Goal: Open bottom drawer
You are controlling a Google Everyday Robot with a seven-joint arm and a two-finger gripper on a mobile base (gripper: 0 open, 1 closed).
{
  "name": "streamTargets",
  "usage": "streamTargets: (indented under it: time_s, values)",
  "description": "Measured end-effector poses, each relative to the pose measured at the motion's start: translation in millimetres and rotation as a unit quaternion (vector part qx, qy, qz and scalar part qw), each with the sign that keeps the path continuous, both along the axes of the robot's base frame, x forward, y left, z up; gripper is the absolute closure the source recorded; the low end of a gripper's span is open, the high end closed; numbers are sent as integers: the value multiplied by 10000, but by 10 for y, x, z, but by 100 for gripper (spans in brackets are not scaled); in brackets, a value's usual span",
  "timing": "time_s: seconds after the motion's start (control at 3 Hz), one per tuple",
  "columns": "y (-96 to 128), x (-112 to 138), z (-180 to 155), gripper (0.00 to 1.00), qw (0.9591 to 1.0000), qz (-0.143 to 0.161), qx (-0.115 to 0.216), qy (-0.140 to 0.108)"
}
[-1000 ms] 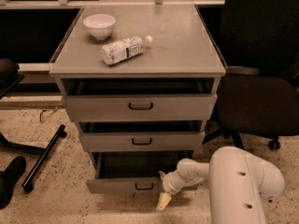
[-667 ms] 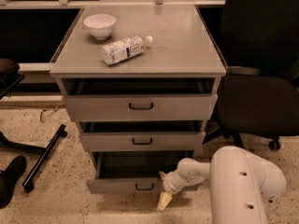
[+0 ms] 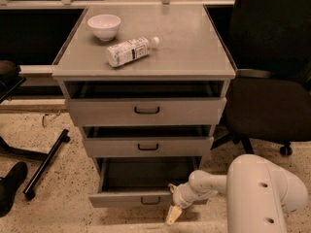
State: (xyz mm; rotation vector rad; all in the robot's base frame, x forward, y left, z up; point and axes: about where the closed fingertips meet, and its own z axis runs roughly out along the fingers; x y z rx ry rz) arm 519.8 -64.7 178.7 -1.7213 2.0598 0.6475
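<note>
Camera view: the grey cabinet (image 3: 194, 47) fills the centre of the frame. The bottom drawer (image 3: 121, 198) sits at lower centre, pulled out furthest of the three, its dark interior exposed and its black loop handle facing forward. The gripper (image 3: 174, 207) is at the right end of that drawer front, low in the frame, on a white arm (image 3: 262, 193) entering from lower right; it is open. A white bowl (image 3: 104, 26) and a lying bottle (image 3: 130, 51) rest on the cabinet top at upper left
</note>
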Motion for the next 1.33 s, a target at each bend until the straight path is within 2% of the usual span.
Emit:
streamTargets:
  time_s: [0.33,0.67,1.0,1.33]
  values:
    - [-152,-174,108,0,9989,-437,98,-107]
    - [-262,-377,125,0,9981,-613,95,-67]
    - [-261,-377,125,0,9981,-613,95,-67]
    - [-262,-457,117,0,9981,-593,143,110]
